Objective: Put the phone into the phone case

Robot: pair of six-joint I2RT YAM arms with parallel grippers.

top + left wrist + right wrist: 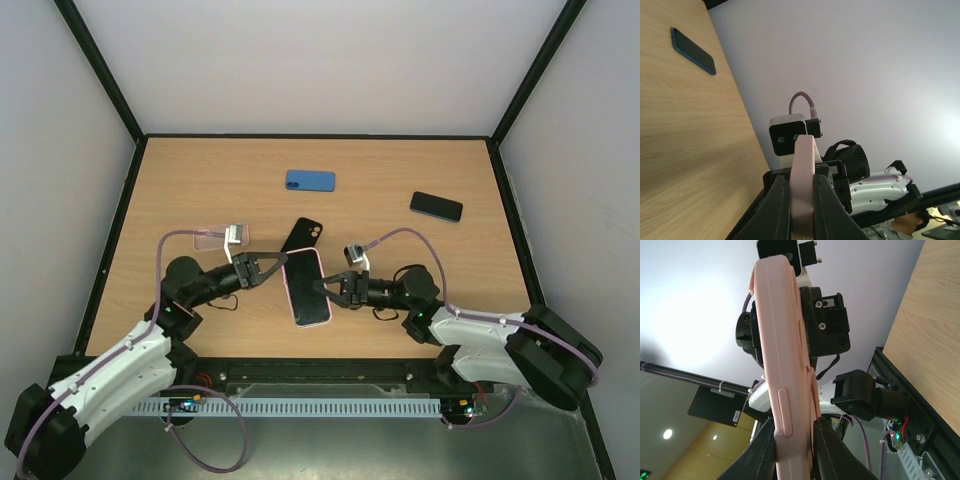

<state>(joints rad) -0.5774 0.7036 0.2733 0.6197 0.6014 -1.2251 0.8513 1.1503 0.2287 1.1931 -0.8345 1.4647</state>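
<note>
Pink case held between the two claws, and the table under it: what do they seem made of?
Pink case: probably soft silicone or rubbery plastic, matte; rounded edges, moulded button bump, no glare. Table: wood or wood-look laminate, smooth; pale grain lines.

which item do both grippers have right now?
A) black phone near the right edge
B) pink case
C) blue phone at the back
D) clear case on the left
B: the left gripper and the right gripper close on opposite edges of the pink case, and each wrist view shows its own fingers clamped on that pink edge.
</note>
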